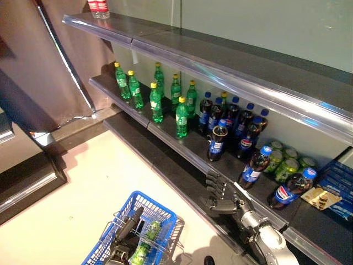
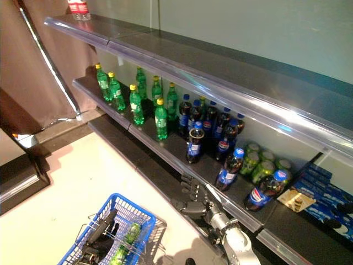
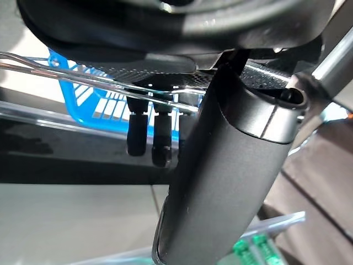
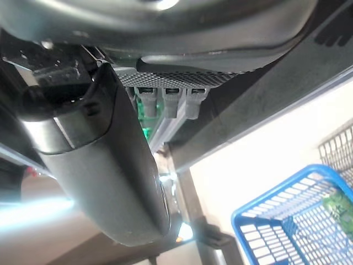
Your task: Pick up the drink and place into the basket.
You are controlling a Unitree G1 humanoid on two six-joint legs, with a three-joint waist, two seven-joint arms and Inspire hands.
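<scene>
- Drinks crowd the middle shelf point(image 1: 165, 132): a cluster of dark cola bottles point(image 1: 231, 118) with blue caps and blue labels stands upright toward the back wall, and one cola bottle point(image 1: 216, 141) stands alone nearer the front lip.
- Two more cola bottles point(image 1: 255, 167) sit further along the shelf, both standing upright, just before a bunch of green cans point(image 1: 287, 163) with round silver tops.
- Green plastic bottles point(image 1: 157, 99) with yellow caps stand in loose rows at the far end of the same shelf.
- The right hand point(image 1: 219, 196) hovers below and in front of the shelf lip, near the lone cola bottle; its fingers are stretched out and hold nothing.
- The blue basket point(image 1: 160, 212), plastic mesh with wire handles, hangs low over the pale floor point(image 1: 94, 182); a green drink point(image 1: 144, 245) already lies inside it.
- The left hand point(image 1: 128, 227) is curled round the basket's wire handle, as its wrist view shows the thin metal rod crossing under the fingers point(image 3: 144, 138).
- Blue cartons point(image 1: 339, 185) are stacked at the shelf's near end, beside a small flat tan packet point(image 1: 320, 197).
- The upper shelf point(image 1: 220, 61) is smooth grey metal with a clear glossy front strip.
</scene>
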